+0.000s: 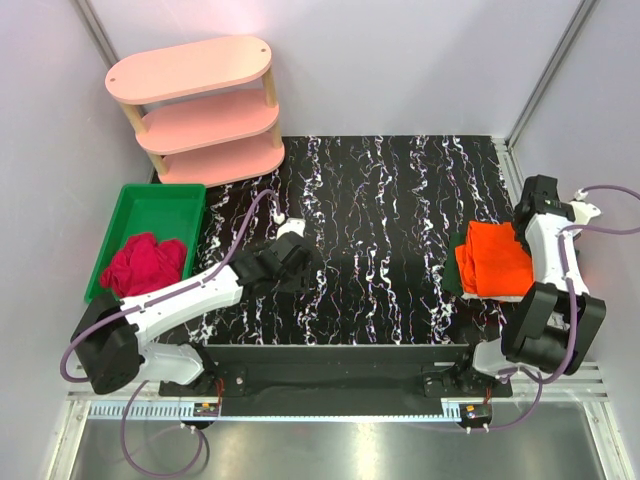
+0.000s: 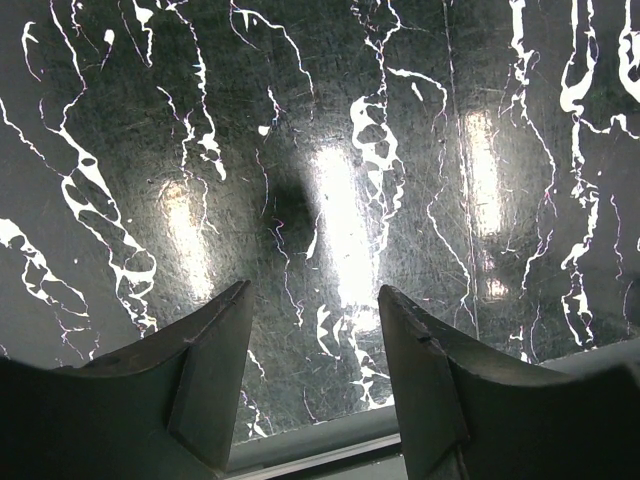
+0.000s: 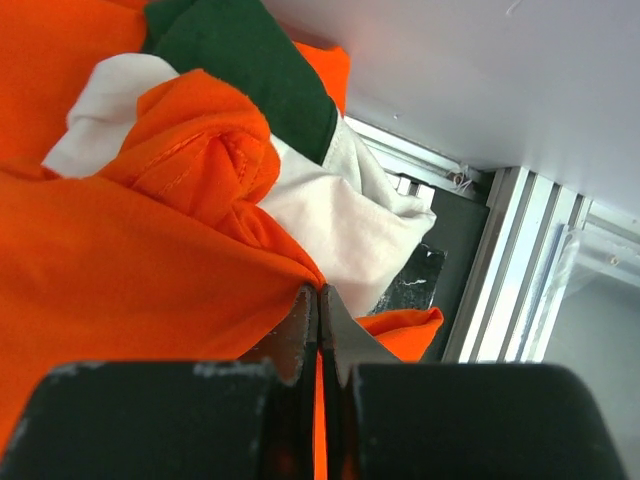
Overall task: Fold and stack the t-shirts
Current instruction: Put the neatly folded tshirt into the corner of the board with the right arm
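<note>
A stack of folded t-shirts lies at the table's right edge, with the bright orange t-shirt (image 1: 494,258) on top and a dark green one (image 1: 456,270) showing under its left side. In the right wrist view the orange cloth (image 3: 130,270) fills the left, with a white shirt (image 3: 330,215) and the dark green shirt (image 3: 250,60) beyond it. My right gripper (image 3: 320,300) is shut, pinching an edge of the orange t-shirt at the stack's right side (image 1: 532,225). My left gripper (image 2: 315,330) is open and empty over bare marble, near the table's left middle (image 1: 295,262).
A green bin (image 1: 150,215) at the left holds crumpled red cloth (image 1: 143,264). A pink three-tier shelf (image 1: 200,110) stands at the back left. The black marble tabletop (image 1: 380,220) spreads between the arms. An aluminium rail (image 3: 520,260) borders the table's right edge.
</note>
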You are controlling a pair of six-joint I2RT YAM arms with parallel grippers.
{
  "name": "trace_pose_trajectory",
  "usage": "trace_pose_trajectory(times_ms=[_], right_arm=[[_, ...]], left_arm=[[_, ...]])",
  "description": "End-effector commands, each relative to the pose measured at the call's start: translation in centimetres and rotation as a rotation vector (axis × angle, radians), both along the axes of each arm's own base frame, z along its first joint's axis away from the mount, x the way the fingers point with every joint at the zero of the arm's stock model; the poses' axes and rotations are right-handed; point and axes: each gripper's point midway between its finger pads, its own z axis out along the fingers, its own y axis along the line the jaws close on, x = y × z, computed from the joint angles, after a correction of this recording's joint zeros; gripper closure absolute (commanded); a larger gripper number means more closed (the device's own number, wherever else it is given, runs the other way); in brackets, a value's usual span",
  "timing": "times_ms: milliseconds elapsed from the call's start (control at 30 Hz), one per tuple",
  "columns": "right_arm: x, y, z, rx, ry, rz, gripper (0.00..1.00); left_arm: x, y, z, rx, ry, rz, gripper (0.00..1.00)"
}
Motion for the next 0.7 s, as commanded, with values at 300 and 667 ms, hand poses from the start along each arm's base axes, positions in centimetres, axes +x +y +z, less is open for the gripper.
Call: trace_pose_trajectory(times_ms=[300,667], right_arm=[[-1.5,-0.8,-3.7,0.157,-0.046,-0.175,0.96],[0.7,-0.1,1.1,0.097,-0.191,-0.063,0.41]], left_arm=[[-0.1,0.2,1.3,-0.027,-0.027,-0.016,0.42],[0.2,-0.7,1.2,-0.033,-0.012,-0.031,0.41]])
